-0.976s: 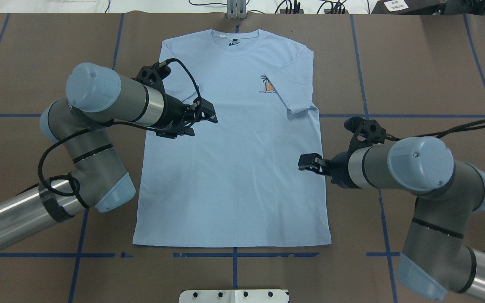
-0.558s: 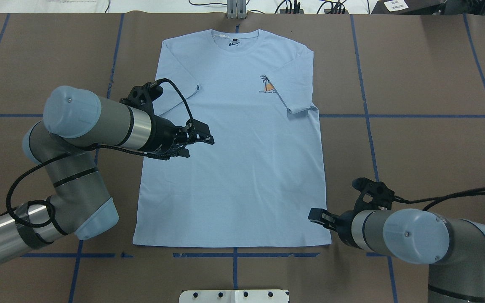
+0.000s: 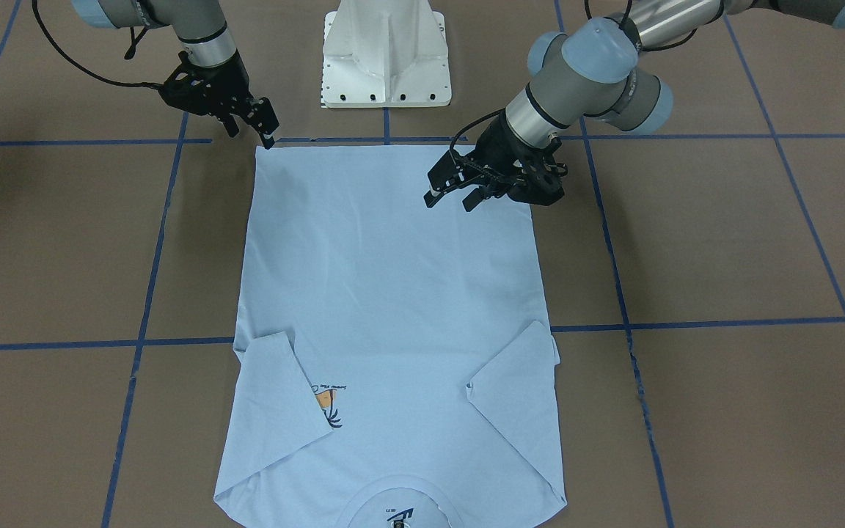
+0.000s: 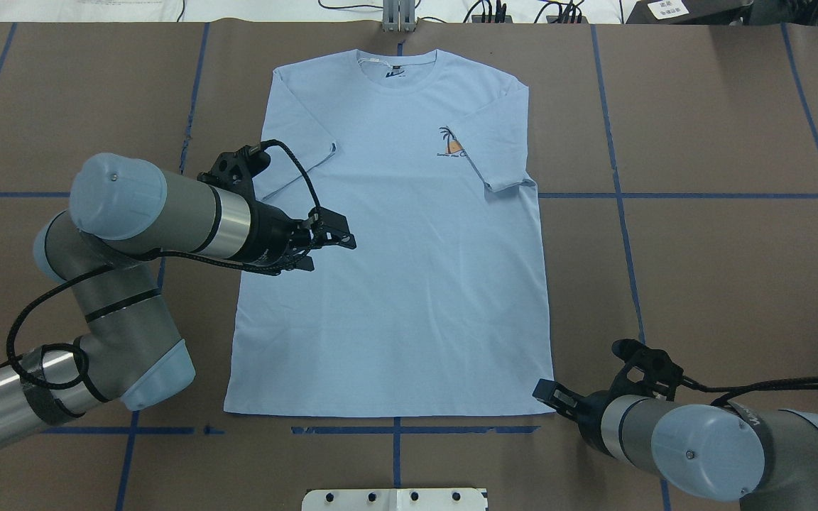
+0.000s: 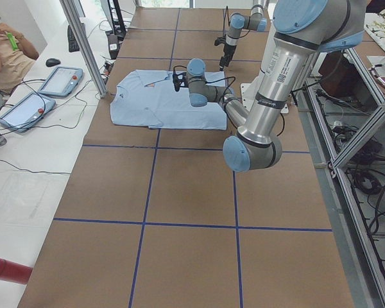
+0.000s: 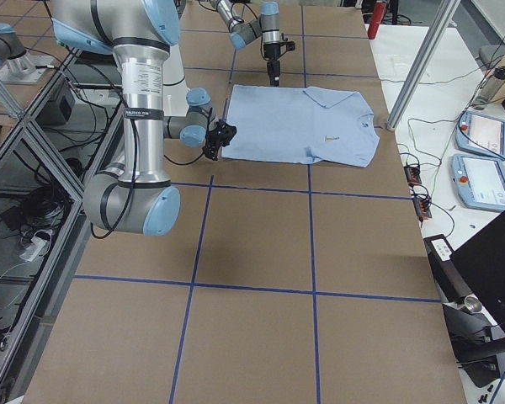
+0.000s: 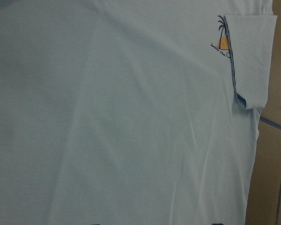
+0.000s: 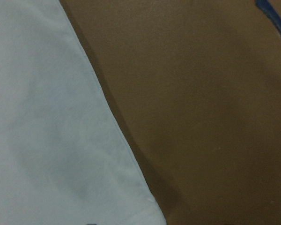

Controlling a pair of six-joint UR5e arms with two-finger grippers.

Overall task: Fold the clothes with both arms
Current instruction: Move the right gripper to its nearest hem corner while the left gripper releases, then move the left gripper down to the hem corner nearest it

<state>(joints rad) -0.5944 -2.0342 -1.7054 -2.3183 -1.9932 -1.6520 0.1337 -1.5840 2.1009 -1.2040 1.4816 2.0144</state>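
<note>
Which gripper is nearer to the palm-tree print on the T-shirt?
Left. The left gripper is above the T-shirt's body; the right gripper is above a hem corner, farther from the print.

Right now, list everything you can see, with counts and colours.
T-shirt: one, light blue, flat mid-table, both sleeves folded inward.
Table: one, brown with blue tape lines, under the shirt.
Pedestal base: one, white, on the robot's side, beyond the hem.
Tablets: two, grey with light screens, on the white side bench.
Left arm: one, silver and grey, light blue caps; left gripper black, open, over the shirt's body.
Right arm: one, same colours; right gripper black, open, at a hem corner.
</note>
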